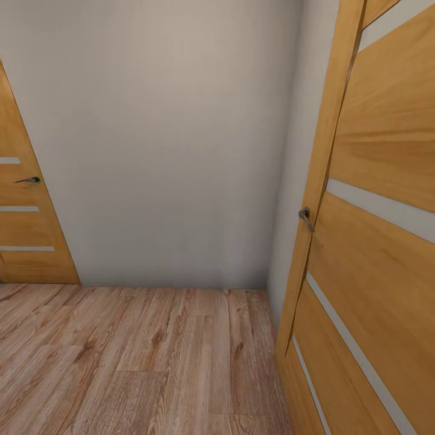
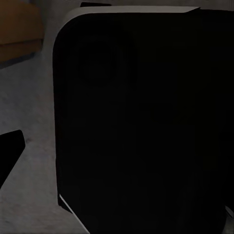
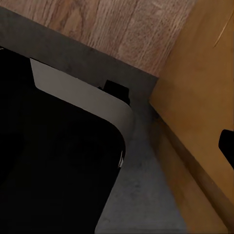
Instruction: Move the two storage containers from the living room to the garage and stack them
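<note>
The two storage containers are out of view. In the head view, a light wood plank floor (image 1: pixel 133 356) runs up to a plain white-grey wall (image 1: pixel 163 139). The right wrist view looks down on dark grey concrete floor (image 3: pixel 141 195) meeting wood planks (image 3: pixel 122 29), beside the robot's black base (image 3: pixel 53 165). A dark fingertip (image 3: pixel 227 146) pokes in at that picture's edge. In the left wrist view, the black base (image 2: pixel 141 122) stands over speckled grey floor (image 2: pixel 29 102), with one black fingertip (image 2: pixel 9 151) showing. Neither finger pair shows in full.
An orange-brown wooden door (image 1: pixel 374 241) with a metal handle (image 1: pixel 305 217) stands open close on the right. A second such door (image 1: pixel 24 211) is shut at the far left. The door's lower edge (image 3: pixel 195 97) lies close to the base.
</note>
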Tool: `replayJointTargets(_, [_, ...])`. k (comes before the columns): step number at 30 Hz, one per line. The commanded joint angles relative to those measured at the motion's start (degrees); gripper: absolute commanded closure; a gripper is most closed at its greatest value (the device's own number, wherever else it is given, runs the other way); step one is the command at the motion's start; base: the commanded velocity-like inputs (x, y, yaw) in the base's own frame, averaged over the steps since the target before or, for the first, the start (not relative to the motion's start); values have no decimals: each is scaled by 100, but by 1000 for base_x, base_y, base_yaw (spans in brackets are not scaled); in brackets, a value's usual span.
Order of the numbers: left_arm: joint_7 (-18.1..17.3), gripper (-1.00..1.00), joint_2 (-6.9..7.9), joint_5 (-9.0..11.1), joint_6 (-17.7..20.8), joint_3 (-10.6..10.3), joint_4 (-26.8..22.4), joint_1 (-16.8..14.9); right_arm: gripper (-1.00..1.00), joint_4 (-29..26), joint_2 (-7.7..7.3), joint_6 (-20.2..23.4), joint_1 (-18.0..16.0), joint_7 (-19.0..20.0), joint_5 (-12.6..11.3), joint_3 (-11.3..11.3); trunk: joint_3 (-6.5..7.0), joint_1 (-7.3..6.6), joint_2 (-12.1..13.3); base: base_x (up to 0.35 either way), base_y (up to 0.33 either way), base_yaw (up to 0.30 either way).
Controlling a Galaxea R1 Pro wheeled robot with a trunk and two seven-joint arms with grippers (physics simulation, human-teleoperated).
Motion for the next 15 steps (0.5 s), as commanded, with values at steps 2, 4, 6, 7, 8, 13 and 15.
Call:
replayJointTargets(2, [3, -100, -1, 31, -3, 3, -1, 0, -100, 19, 13, -32, -6, 24, -32, 28, -5, 0, -3, 0, 0, 2])
replayJointTargets(4, [3, -100, -2, 31, -3, 3, -2, 0, -100, 19, 18, -27, -5, 24, -32, 30, -5, 0, -3, 0, 0, 81])
replayJointTargets(6, [3, -100, -2, 31, -3, 3, -6, 0, -100, 19, 7, -24, -5, 24, -32, 29, -5, 0, -3, 0, 0, 189])
replayJointTargets(7, [3, -100, -2, 31, -3, 3, -4, 0, -100, 19, 4, -24, -5, 24, -32, 29, -5, 0, -3, 0, 0, 235])
replayJointTargets(8, [3, -100, -2, 31, -3, 3, -2, 0, -100, 19, -1, -23, -5, 24, -32, 29, -5, 0, -3, 0, 0, 252])
replayJointTargets(13, [3, -100, -2, 31, -3, 3, -3, -1, -100, 19, -9, -28, -5, 24, -30, 29, -5, 0, -3, 0, 0, 226])
replayJointTargets(15, [3, -100, -2, 31, -3, 3, -2, 0, -100, 19, -10, -34, -5, 24, -28, 29, -5, 0, -3, 0, 0, 79])
